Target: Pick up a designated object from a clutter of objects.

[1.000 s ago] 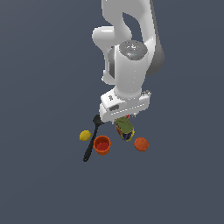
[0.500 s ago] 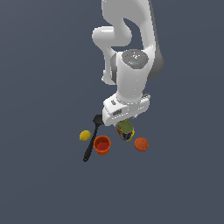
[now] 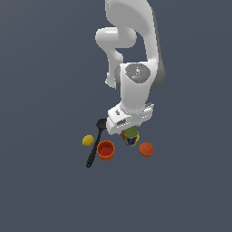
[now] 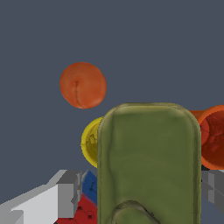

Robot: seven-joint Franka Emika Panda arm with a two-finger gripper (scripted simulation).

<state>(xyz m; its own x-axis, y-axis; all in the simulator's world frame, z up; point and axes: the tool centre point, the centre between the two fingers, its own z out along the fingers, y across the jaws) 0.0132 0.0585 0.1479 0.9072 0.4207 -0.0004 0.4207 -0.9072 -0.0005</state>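
Observation:
The designated object, a boxy container with an olive-green top and dark blue sides, stands in the clutter directly under my hand. My gripper is open and straddles it. In the wrist view the gripper has one grey finger on each side of the box, with a visible gap on one side. The clutter also holds a yellow cup and a red-and-blue block, both right beside the box.
An orange fruit lies to the exterior view's right of the box. An orange-red cup, a black spatula and a yellow lemon lie to its left.
My hand has come down toward the box. The objects have not moved.

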